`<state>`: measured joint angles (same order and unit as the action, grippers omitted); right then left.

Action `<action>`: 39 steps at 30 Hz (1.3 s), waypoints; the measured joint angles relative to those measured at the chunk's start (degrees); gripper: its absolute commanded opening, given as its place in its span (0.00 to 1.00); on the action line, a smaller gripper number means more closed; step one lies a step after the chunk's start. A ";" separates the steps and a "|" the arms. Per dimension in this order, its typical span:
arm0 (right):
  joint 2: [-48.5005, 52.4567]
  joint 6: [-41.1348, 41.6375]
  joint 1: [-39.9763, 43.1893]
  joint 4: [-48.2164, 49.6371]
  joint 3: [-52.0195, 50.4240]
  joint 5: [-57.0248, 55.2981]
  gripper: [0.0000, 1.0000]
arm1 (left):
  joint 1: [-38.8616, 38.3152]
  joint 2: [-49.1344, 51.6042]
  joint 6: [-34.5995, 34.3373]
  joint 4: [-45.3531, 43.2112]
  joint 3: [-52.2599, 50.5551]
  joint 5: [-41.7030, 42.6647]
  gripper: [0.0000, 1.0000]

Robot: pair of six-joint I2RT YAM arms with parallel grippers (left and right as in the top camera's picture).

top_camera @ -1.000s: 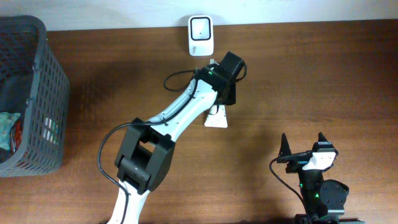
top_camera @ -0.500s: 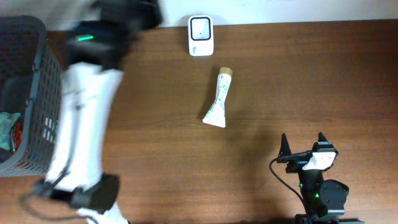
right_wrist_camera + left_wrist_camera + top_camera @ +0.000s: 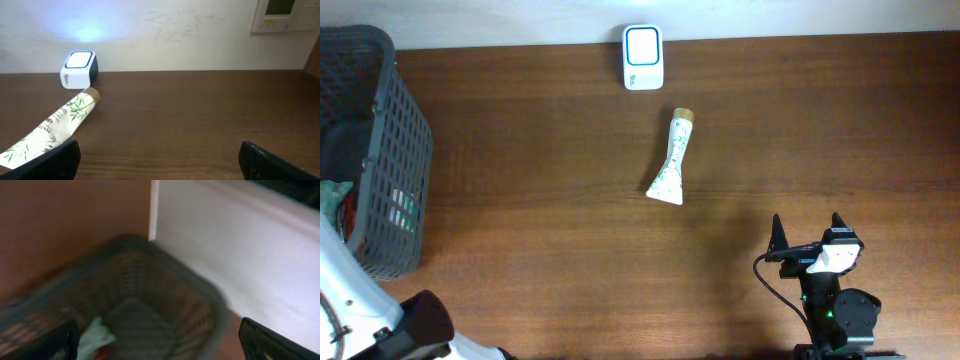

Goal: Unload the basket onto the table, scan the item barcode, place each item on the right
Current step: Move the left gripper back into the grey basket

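My left arm [image 3: 350,290] runs up the bottom-left corner of the overhead view, beside the basket [image 3: 415,130]. Its tip is out of that view. Through the wrist camera, my left claw [image 3: 162,342] hangs above the basket, its fingertips spread to the two lower corners of the frame with nothing gripped between them. My right arm [image 3: 835,310] sits folded at the near right edge of the worktop [image 3: 840,120]. My right claw [image 3: 808,238] points toward the back wall, spread wide and empty.

There is one tube [image 3: 672,160], lying flat mid-worktop with its brown cap toward the scanner [image 3: 643,57]. The cap is near the scanner but not touching it, and the tube is well apart from both claws. The one scanner stands at the back edge. The one basket holds a pale green thing and something red, both too blurred to name.
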<state>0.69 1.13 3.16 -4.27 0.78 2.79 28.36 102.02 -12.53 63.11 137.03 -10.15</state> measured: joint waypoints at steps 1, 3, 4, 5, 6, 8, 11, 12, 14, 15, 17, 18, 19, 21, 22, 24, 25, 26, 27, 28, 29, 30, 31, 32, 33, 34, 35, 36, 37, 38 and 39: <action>0.00 0.00 0.00 0.00 0.00 0.02 0.99 | 1.62 0.11 0.61 0.59 0.00 0.00 0.99; 0.00 0.00 0.00 0.00 0.00 0.02 0.99 | 4.04 0.61 1.27 2.19 0.00 0.02 0.99; 0.00 0.00 0.00 0.00 0.00 0.02 0.99 | 5.29 1.09 1.46 3.48 0.00 0.02 0.99; 0.00 0.00 0.00 0.00 0.00 0.02 0.99 | 6.45 1.73 1.75 4.98 0.00 0.02 1.00; 0.00 0.00 0.00 0.00 0.00 0.02 0.99 | 7.41 2.60 2.10 6.56 -0.07 0.00 1.00; 0.00 0.00 0.00 0.00 0.00 0.02 0.99 | 8.07 3.93 2.43 7.91 -0.59 0.00 1.00; 0.00 -0.02 0.00 0.00 0.00 0.02 0.99 | 7.98 6.10 3.43 8.70 -1.03 0.04 0.99; 0.00 0.02 0.00 0.00 0.00 0.02 0.99 | 7.98 7.02 3.80 8.70 -1.07 0.11 0.99; 0.00 0.00 0.00 0.00 0.00 0.02 0.98 | 7.98 8.31 4.02 8.79 -1.09 0.09 0.99; 0.00 0.00 0.00 0.00 0.00 0.02 0.99 | 7.98 8.98 4.07 9.27 -1.09 0.22 1.00; 0.00 0.00 0.00 0.00 0.00 0.02 0.99 | 7.98 10.49 4.68 11.65 -1.09 0.98 0.99; 0.00 0.00 0.00 0.00 0.00 0.02 0.99 | 7.98 11.32 4.85 12.72 -1.11 1.42 0.99; 0.00 -0.02 0.00 0.00 0.00 0.02 0.99 | 7.96 12.41 5.09 13.70 -1.14 1.81 0.98; 0.00 -0.02 0.00 0.00 0.00 0.02 0.99 | 7.93 14.25 5.33 14.67 -1.14 2.23 0.97; 0.00 -0.04 0.00 0.00 0.00 0.02 0.99 | 7.93 15.61 5.49 15.39 -1.14 2.38 0.96; 0.00 -0.04 0.00 0.00 0.02 0.02 0.99 | 7.93 16.90 5.51 16.09 -1.22 2.62 0.96; 0.00 -0.02 0.00 0.00 0.00 0.02 0.99 | 7.93 18.40 5.53 16.94 -1.29 2.69 0.96; 0.00 0.00 0.00 0.00 0.00 0.02 0.99 | 7.93 19.08 5.60 17.31 -1.29 2.67 0.96; 0.00 -0.02 0.00 0.00 0.00 0.02 0.99 | 7.93 19.65 5.73 17.73 -1.29 2.71 0.96; 0.00 0.00 0.00 0.00 0.00 0.02 0.99 | 7.93 20.11 5.81 17.92 -1.29 2.73 0.96; 0.00 0.00 0.00 0.00 0.00 0.02 0.99 | 7.93 20.76 5.92 18.08 -1.29 2.75 0.96; 0.00 0.00 0.00 0.00 0.02 0.02 0.99 | 7.93 21.22 5.97 18.16 -1.29 2.82 0.96; 0.00 -0.04 0.00 0.00 0.00 0.02 0.99 | 7.93 21.46 5.99 18.21 -1.29 2.84 0.96; 0.00 -0.04 0.00 0.00 0.00 0.00 0.99 | 7.93 21.81 6.10 18.34 -1.29 2.84 0.96; 0.00 -0.04 0.00 0.00 0.00 0.02 0.98 | 7.93 22.23 6.12 18.56 -1.29 2.84 0.96; 0.00 0.00 0.00 0.00 0.02 0.02 0.99 | 7.93 22.53 6.12 18.73 -1.29 2.84 0.96; 0.00 -0.04 0.00 0.00 0.00 0.02 0.99 | 7.93 22.80 6.12 18.80 -1.31 2.84 0.96; 0.00 0.00 0.00 0.00 0.00 0.02 0.99 | 7.93 22.99 6.12 18.80 -1.40 2.86 0.96; 0.00 -0.02 0.00 0.00 0.00 0.02 0.99 | 7.93 23.17 6.12 18.78 -1.66 2.84 0.96; 0.00 0.00 0.00 0.00 0.00 0.02 0.99 | 7.93 23.30 6.12 18.75 -2.21 2.91 0.96; 0.00 0.00 0.00 0.00 0.02 0.02 0.99 | 7.93 23.37 6.12 18.71 -2.67 3.06 0.96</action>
<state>0.69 1.13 3.16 -4.27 0.80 2.81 36.29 125.38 -6.42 81.82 134.37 -7.09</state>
